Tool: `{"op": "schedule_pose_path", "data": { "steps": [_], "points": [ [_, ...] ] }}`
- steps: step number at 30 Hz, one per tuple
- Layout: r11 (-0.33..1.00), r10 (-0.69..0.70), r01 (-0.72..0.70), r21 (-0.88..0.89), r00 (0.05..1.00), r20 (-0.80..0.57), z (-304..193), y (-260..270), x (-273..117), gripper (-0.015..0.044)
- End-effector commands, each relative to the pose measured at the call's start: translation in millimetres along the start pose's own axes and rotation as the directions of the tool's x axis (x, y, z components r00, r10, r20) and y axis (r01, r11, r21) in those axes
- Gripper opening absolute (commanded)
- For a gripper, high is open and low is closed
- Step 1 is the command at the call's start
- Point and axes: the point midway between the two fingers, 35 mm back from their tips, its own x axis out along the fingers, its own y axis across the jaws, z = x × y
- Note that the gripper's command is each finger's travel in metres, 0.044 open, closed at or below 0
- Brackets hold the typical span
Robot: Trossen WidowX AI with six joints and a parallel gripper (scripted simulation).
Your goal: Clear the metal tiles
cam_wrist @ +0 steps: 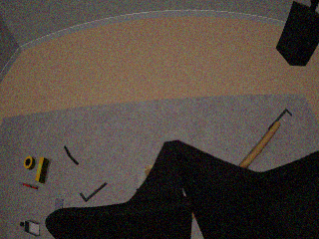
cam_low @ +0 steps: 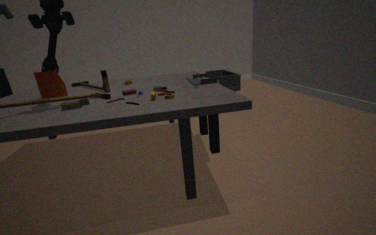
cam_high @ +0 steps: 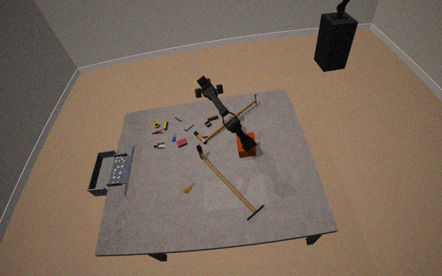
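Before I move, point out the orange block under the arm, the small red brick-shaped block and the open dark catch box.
Orange block (cam_high: 242, 153) (cam_low: 51, 84): top and exterior views, side face.
Red block (cam_high: 182, 142) (cam_low: 129, 92): both, middle.
Catch box (cam_high: 95, 171) (cam_low: 229, 82): both, wall.

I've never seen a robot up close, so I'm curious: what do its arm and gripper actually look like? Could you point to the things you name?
The arm (cam_high: 213, 97) (cam_low: 52, 44) is black or very dark, with slim links between bulkier joints and a thin looped strand, perhaps a cable, near its middle. The gripper (cam_wrist: 171, 147) looks black too, its parts broad and angular. I can't make out any markings.
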Motion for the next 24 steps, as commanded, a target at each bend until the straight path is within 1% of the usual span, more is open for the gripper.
{"op": "schedule_pose_path", "data": {
  "steps": [1,12,24],
  "points": [
    [0.998,0.011,-0.014,-0.064,0.999,-0.043,-12.3,9.3,2.4,0.0],
    [0.964,0.034,-0.078,-0.253,0.985,-0.171,-50.5,34.6,3.7,0.0],
    [0.887,0.044,-0.18,-0.426,0.95,-0.31,-93.2,58.1,1.4,0.0]
  ]
}}
